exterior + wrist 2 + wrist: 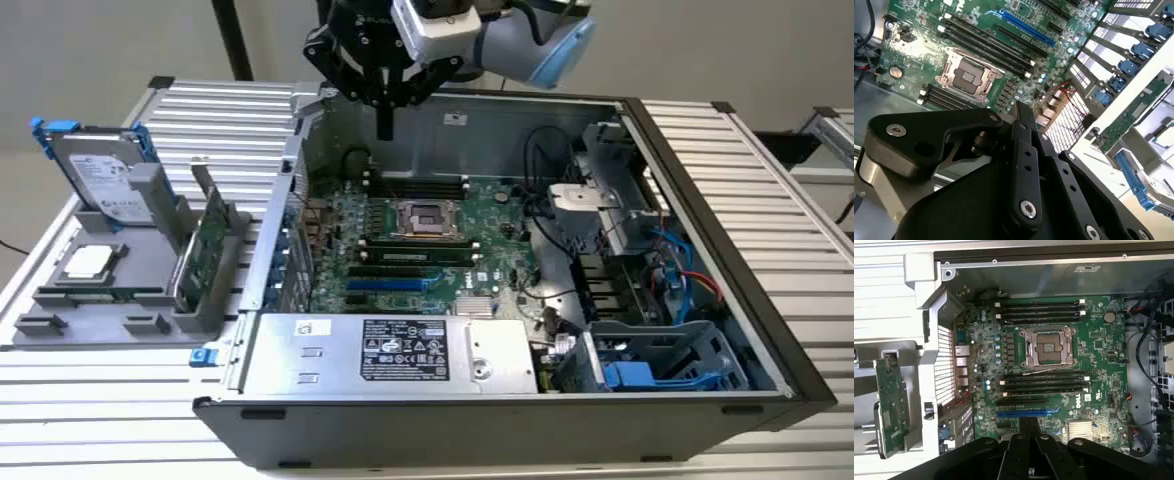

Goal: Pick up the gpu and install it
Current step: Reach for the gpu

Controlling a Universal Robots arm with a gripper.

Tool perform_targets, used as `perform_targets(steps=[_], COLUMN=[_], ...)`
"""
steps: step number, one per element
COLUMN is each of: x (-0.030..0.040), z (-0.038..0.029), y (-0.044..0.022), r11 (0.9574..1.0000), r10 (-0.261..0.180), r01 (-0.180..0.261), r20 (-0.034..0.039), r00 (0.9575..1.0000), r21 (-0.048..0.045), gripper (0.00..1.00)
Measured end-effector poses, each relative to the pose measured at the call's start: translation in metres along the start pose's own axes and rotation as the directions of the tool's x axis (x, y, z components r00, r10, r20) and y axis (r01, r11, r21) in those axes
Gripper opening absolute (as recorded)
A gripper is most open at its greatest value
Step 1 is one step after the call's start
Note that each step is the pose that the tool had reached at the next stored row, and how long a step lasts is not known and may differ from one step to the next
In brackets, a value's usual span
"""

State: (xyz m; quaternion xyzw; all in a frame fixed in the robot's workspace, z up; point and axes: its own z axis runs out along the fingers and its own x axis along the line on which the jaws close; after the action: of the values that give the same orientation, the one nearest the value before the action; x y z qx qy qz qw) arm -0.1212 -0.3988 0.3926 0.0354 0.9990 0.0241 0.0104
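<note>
My gripper (384, 130): fingers closed, empty, above motherboard (501, 250). Gpu (211, 250): upright in rack (80, 325) beside hard drive (100, 170), case wall (286, 205) between us.

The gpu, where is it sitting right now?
The gpu stands on edge in the gray holder at the exterior view's left, between the hard drive and the open computer case.

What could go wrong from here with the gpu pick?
1. The gripper hangs over the motherboard, while the gpu stands in the grey holder beyond the case wall; crossing over could clip that wall.
2. The hard drive stands close beside the gpu, so a wide approach might bump it.
</note>
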Motion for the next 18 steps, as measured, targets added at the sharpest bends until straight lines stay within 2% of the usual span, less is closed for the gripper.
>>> perform_targets(steps=[6,18], x=[0.0005,0.0089], z=[-0.0001,-0.0002], y=[0.0,-0.0006], r11=[1.0,1.0], r10=[0.0,0.0], r01=[0.0,0.0], r20=[-0.0001,-0.0001], r00=[1.0,1.0], r21=[0.0001,0.0], gripper=[0.0,0.0])
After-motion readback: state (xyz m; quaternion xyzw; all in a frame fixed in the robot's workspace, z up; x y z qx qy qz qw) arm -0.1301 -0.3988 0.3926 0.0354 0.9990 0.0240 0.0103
